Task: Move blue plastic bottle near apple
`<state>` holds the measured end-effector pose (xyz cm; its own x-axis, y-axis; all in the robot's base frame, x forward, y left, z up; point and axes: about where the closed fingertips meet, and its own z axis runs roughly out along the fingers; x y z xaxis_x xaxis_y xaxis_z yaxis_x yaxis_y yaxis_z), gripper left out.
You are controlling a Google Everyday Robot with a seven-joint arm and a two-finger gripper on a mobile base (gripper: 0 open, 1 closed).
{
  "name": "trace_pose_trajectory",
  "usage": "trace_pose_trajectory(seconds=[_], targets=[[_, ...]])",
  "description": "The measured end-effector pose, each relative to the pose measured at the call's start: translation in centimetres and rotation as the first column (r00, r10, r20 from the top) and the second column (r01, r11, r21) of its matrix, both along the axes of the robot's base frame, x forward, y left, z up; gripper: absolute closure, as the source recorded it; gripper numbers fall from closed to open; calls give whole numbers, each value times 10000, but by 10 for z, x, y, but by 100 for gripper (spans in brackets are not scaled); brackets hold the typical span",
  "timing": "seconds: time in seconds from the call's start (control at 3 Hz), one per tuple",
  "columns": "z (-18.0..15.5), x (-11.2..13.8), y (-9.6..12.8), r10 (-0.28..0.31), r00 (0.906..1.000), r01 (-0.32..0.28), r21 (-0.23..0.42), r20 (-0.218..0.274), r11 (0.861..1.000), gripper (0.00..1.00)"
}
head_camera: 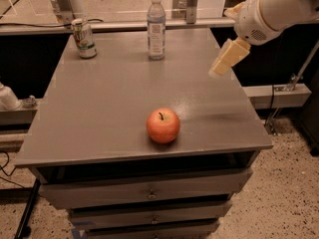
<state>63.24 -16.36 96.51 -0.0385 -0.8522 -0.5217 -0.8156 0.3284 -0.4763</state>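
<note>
The blue plastic bottle (156, 27) stands upright near the back edge of the grey table (99, 108), white cap on top, pale label with a dark square mark. The red-orange apple (163, 125) sits near the table's front edge, well apart from the bottle. My gripper (223, 62) hangs from the white arm at the upper right, above the table's right side. It is to the right of the bottle and above and right of the apple, touching neither.
A green-and-white drink can (84, 38) stands at the back left corner of the table. Drawers (149, 193) sit under the tabletop. A low ledge (279, 93) and speckled floor lie to the right.
</note>
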Motion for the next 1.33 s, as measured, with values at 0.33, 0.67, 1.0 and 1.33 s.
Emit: trace_pose_trajectory(seconds=[0.33, 0.67, 1.0, 1.33], targets=[[-1, 51, 27, 138, 9987, -199, 1269, 491, 9917, 0], [-1, 100, 50, 134, 9977, -306, 2642, 667, 9640, 0], [-1, 100, 50, 134, 9977, -306, 2644, 667, 9639, 0], [-3, 108, 55, -113, 9979, -130, 3711, 632, 9285, 0]])
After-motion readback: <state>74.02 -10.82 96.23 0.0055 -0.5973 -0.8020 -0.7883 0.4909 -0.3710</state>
